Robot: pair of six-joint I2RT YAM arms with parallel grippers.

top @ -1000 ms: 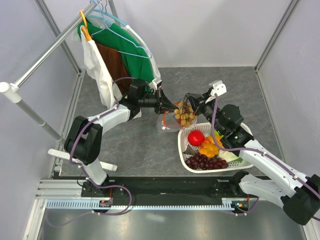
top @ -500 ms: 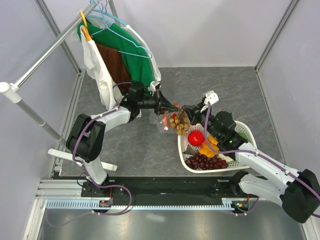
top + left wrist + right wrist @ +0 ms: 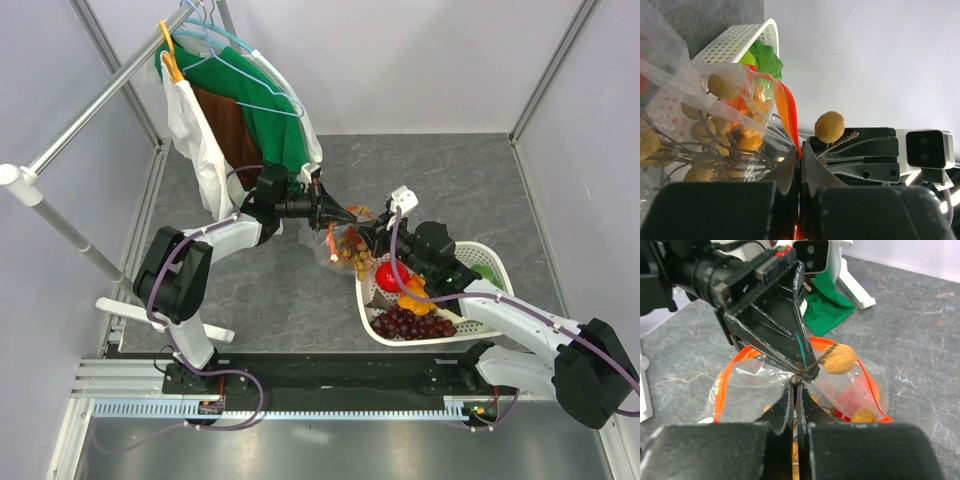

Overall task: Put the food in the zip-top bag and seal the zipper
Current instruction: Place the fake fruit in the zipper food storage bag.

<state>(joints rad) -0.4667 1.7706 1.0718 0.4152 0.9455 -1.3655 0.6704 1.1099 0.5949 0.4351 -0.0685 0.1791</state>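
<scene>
My left gripper is shut on the orange-red zipper, holding the clear zip-top bag up with its mouth open. Right against it, my right gripper is shut on the thin stem of a bunch of small brown nuts. Most of the bunch hangs inside the bag; one nut sits above the mouth beside the left fingers. In the left wrist view the nuts show through the plastic. A red apple, orange pieces and dark grapes lie in the white basket.
Green lettuce lies at the basket's rim. A clothes rail with hangers, a green garment and a white one stands at the back left, close behind my left arm. Grey walls close in the table.
My right gripper has moved left and down with the nut bunch, from above the basket's corner to the bag mouth. The nuts now hang inside the bag. My left gripper has held still.
</scene>
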